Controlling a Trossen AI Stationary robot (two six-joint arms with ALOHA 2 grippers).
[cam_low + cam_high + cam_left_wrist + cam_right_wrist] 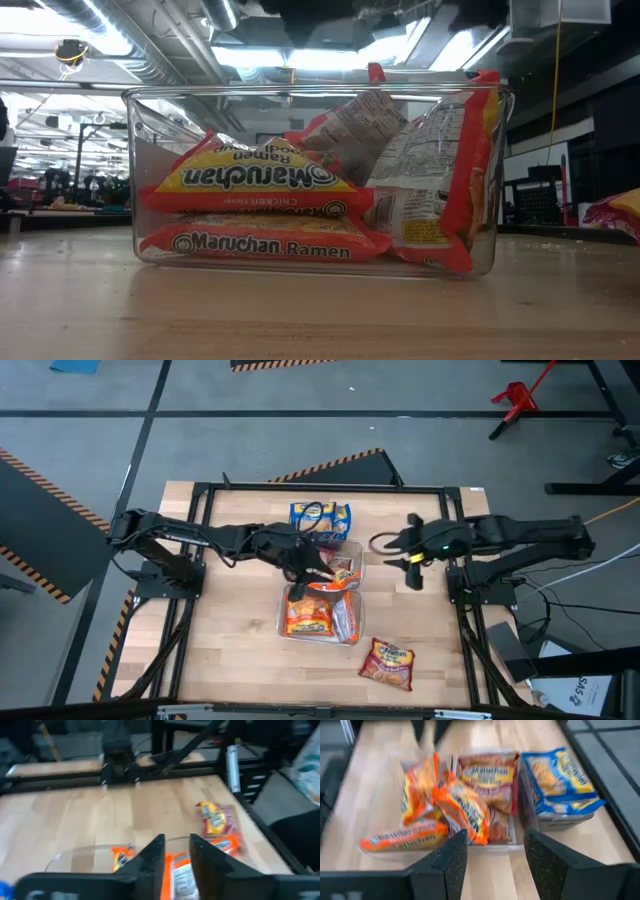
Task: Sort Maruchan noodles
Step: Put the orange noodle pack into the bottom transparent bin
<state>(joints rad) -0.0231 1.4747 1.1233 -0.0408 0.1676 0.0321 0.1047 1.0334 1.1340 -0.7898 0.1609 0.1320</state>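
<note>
Hovering over the middle bin (352, 550), my left end effector (318, 572) shows a narrow gap between its fingers (152, 857), nothing gripped. My right end effector (414, 560) hangs released, beside the bins. Orange Maruchan packets (308, 615) fill the near bin (283, 628), blue ones (320, 516) the far bin, and one red packet (389, 663) lies loose on the worktop (230, 640).

In the high view the left gripper (322, 573) covers part of the middle bin (352, 550), so its packets there cannot be counted. The right gripper (492, 851) shows whole, well inside the picture's edge. In the low view a packet (617, 212) at the right edge is cut off, and the packets in the clear bin (140, 180) hide what is behind them.
</note>
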